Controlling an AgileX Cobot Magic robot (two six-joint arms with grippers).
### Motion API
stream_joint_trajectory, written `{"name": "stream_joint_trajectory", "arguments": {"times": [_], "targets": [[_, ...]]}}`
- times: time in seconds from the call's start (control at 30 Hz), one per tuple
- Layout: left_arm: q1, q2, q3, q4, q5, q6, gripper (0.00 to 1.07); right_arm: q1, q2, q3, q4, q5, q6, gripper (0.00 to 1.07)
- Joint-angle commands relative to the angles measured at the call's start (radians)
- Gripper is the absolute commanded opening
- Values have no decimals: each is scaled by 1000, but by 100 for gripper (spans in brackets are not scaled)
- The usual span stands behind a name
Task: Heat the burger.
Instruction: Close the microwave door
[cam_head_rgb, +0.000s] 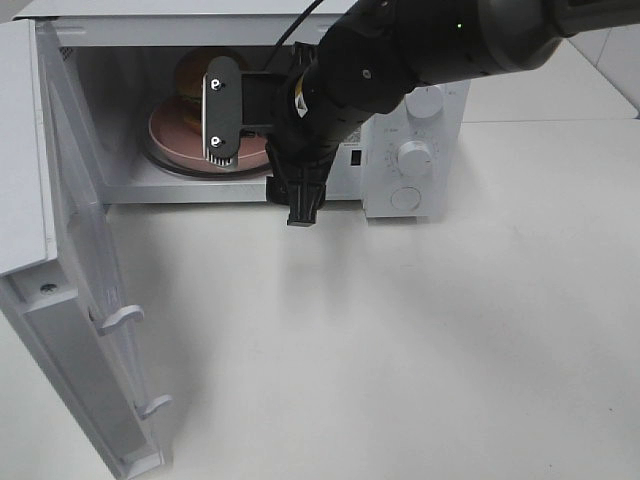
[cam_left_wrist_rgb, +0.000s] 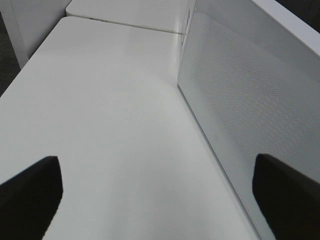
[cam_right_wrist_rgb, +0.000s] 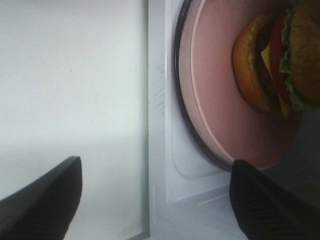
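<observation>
The burger (cam_head_rgb: 198, 72) stands on a round pink plate (cam_head_rgb: 170, 138) on the glass turntable inside the open microwave (cam_head_rgb: 410, 150). In the right wrist view the burger (cam_right_wrist_rgb: 280, 60) shows its golden bun, lettuce, tomato and cheese, well inside the plate's (cam_right_wrist_rgb: 220, 90) rim. My right gripper (cam_head_rgb: 262, 158) hangs at the oven's front opening, just outside the plate. It (cam_right_wrist_rgb: 155, 200) is open, with nothing between its fingers. In the left wrist view my left gripper (cam_left_wrist_rgb: 160, 200) is open and empty over the table, beside the microwave door. The left arm is not seen in the high view.
The microwave door (cam_head_rgb: 70, 260) is swung wide open to the left, reaching toward the table's front edge. Its dotted panel (cam_left_wrist_rgb: 240, 100) fills the side of the left wrist view. The control knobs (cam_head_rgb: 413, 155) sit right of the cavity. White tabletop (cam_head_rgb: 400, 350) lies in front.
</observation>
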Motion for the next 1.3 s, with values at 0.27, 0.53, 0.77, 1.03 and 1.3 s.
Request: {"name": "stream_joint_trajectory", "arguments": {"times": [0.27,0.53,0.77,1.03,1.3], "targets": [[3,-21,2,-2,-10,0,98,2,-164,136,-2,30,277,76],[3,-21,2,-2,-10,0,98,2,-294,237,0,107,554,76],[3,-21,2,-2,-10,0,98,2,-434,318,0,254,856,76],[3,-21,2,-2,-10,0,98,2,-559,402,42,430,863,76],[3,-21,2,-2,-10,0,98,2,-667,439,80,629,863,76]]}}
